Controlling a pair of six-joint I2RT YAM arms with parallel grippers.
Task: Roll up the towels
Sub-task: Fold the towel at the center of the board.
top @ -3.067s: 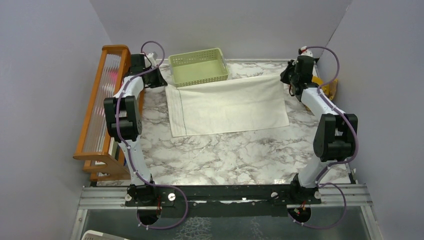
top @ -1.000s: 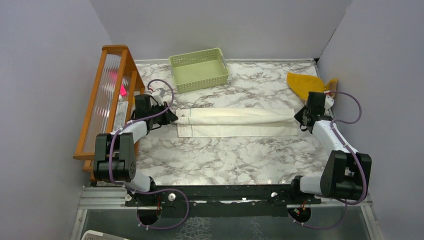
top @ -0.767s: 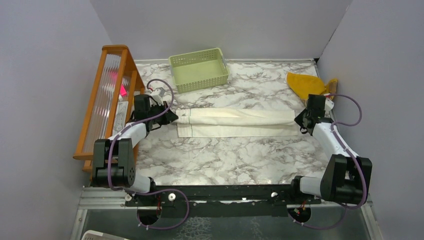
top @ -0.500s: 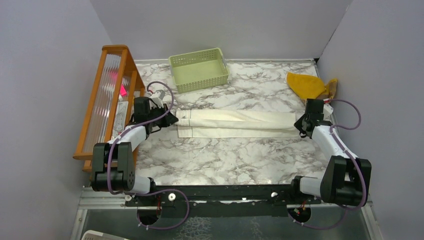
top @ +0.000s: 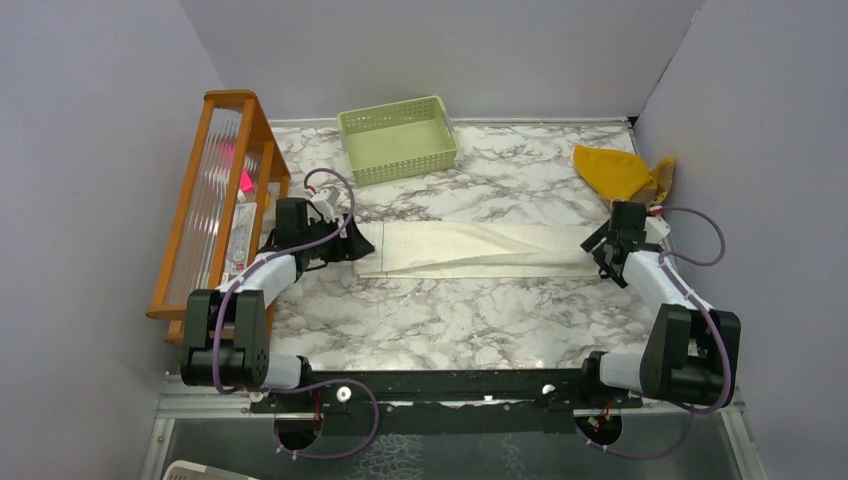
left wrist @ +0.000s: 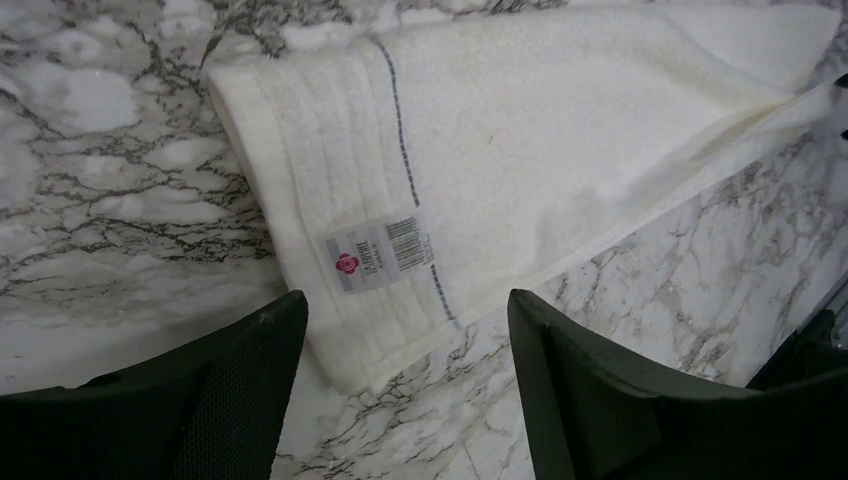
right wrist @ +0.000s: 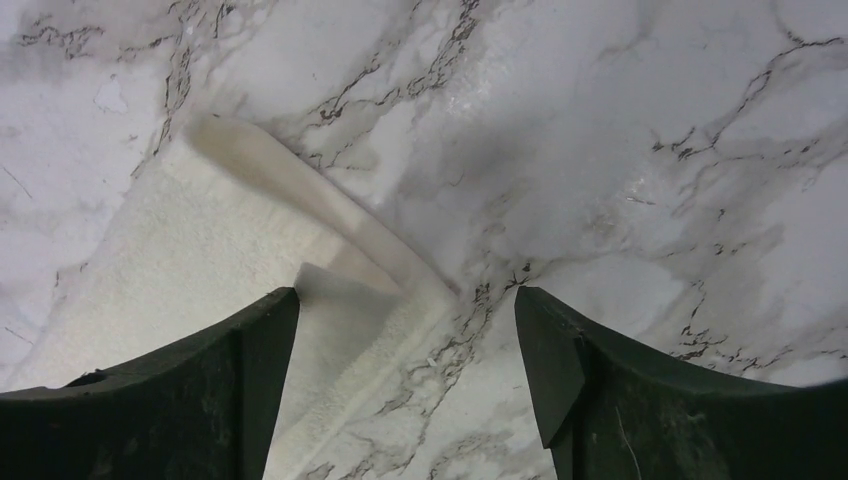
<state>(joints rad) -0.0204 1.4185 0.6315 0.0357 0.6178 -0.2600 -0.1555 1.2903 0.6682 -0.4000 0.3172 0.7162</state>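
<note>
The cream-white towel point(top: 470, 250) lies folded lengthwise into a long flat strip across the middle of the marble table. My left gripper point(top: 355, 248) stands open at its left end, where a label and grey stripe show on the towel point(left wrist: 520, 140); nothing is between the fingers point(left wrist: 250, 400). My right gripper point(top: 597, 246) is open at the right end, over the loose folded corner of the towel point(right wrist: 200, 250). The mustard-yellow towel point(top: 615, 170) sits crumpled at the back right by the wall.
A pale green plastic basket point(top: 398, 138) stands at the back centre. A wooden rack point(top: 215, 210) runs along the left side beside the left arm. Grey walls close in the table on three sides.
Both grippers pulled the towel's far edge toward the front, folding it in half, then let go. Their jaws went from shut to open.
</note>
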